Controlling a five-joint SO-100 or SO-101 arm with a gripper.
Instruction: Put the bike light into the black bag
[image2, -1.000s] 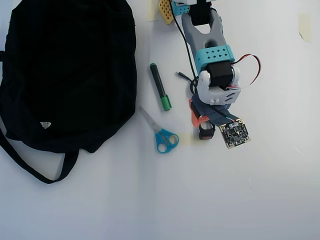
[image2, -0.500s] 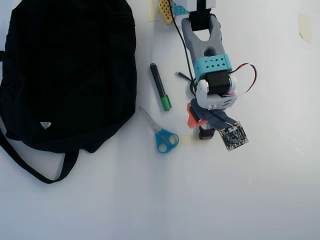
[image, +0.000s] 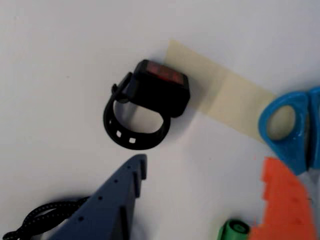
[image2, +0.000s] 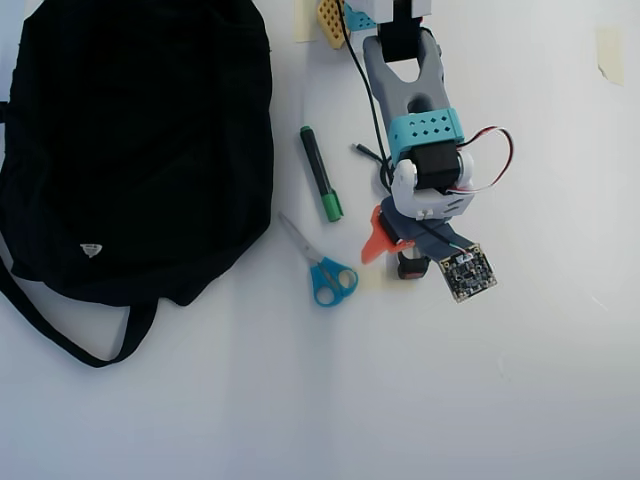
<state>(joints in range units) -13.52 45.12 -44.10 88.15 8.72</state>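
Just beyond the fingertips of the gripper (image: 200, 200), in the wrist view, the bike light (image: 159, 90) lies on the white table (image: 60, 55), its red face up and its loop strap (image: 131, 134) curled toward the blue finger (image: 107, 210); nothing touches it. The jaws are about half open, the blue finger on the left of this view and the orange finger (image: 282, 200) on the right, with bare table between them. A strip of beige tape (image: 225, 100) runs from under the light toward the orange finger, ending by the blue scissors handle (image: 287, 125). In the overhead view the gripper (image2: 395, 240) hangs above the light (image2: 410, 268), the scissors (image2: 322, 270) and green marker (image2: 321, 187) to its left, and the black bag (image2: 130, 140) well apart farther left.
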